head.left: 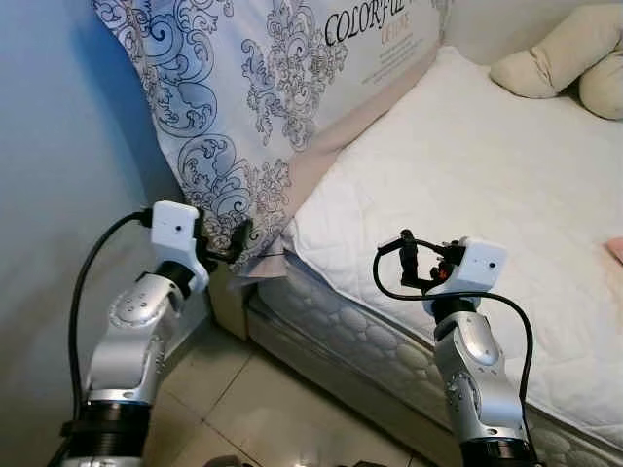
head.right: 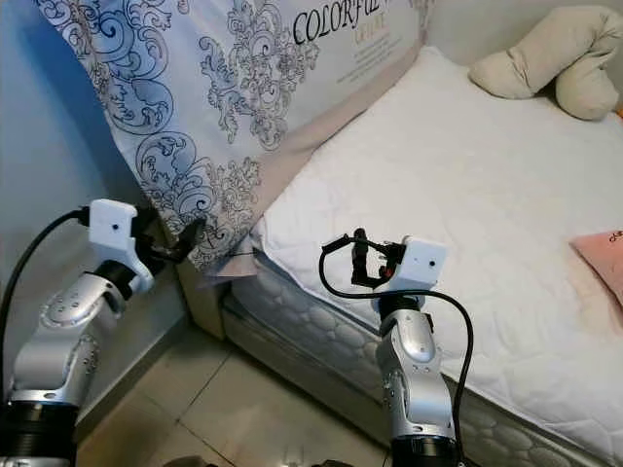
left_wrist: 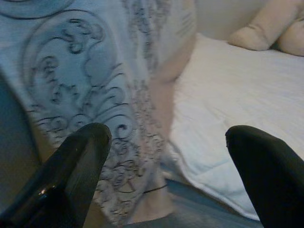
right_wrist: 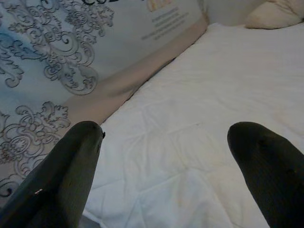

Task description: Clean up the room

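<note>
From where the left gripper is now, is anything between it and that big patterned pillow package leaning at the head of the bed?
Nothing visible. The left gripper, fingers open, sits right at the lower corner of the patterned pillow package, beside the mattress corner. The right gripper hovers open over the mattress edge.

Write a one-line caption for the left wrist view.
Open left gripper facing a patterned pillow beside a white mattress.
</note>
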Motion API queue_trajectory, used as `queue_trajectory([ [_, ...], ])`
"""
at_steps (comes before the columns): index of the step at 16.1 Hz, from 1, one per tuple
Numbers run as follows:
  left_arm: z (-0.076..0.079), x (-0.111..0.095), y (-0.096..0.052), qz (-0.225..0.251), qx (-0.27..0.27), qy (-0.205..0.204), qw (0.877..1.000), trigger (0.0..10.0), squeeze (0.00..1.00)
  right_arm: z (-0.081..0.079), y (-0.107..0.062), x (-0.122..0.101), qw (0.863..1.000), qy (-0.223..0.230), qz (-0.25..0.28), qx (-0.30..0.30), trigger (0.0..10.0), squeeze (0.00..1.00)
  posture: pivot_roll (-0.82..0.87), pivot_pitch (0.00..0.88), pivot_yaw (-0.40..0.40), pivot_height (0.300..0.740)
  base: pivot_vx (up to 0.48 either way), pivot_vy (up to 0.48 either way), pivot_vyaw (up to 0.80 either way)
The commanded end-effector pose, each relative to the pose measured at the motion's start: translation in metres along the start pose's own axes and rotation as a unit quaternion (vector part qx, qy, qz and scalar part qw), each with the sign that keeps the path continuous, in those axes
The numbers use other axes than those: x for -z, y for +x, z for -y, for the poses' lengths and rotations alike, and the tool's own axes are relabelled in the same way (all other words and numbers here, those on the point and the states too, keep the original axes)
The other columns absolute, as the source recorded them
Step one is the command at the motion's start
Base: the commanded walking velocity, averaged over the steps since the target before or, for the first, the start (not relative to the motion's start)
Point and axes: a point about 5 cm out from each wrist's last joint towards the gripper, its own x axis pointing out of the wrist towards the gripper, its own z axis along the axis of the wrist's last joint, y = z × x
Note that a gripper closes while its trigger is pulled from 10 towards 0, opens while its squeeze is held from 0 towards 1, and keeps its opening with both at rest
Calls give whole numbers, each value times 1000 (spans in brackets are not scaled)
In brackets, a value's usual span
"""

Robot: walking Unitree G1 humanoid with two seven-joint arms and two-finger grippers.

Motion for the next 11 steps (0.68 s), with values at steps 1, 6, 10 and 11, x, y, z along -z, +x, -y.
queue_trajectory([
  [1, 25, 5, 4, -12, 47, -11, 999, 10000, 1000, 11, -6, -4, 1000, -5, 14, 24, 10000, 1000, 64, 0, -24, 731, 0, 0, 0],
  [6, 43, 10, 16, -25, 95, 15, 995, 10000, 1000, 16, -14, -3, 999, -35, 19, 33, 10000, 1000, -19, 0, 36, 731, 0, 0, 0],
  [10, 9, 21, 17, -39, -19, -32, 999, 10000, 0, 24, -10, -7, 997, -74, 6, 21, 10000, 0, -28, 0, 4, 731, 0, 0, 0],
  [11, 13, 16, 18, -26, -8, -32, 999, 10000, 0, 24, -7, -9, 998, -63, 13, 14, 10000, 0, -18, 0, -4, 731, 0, 0, 0],
])
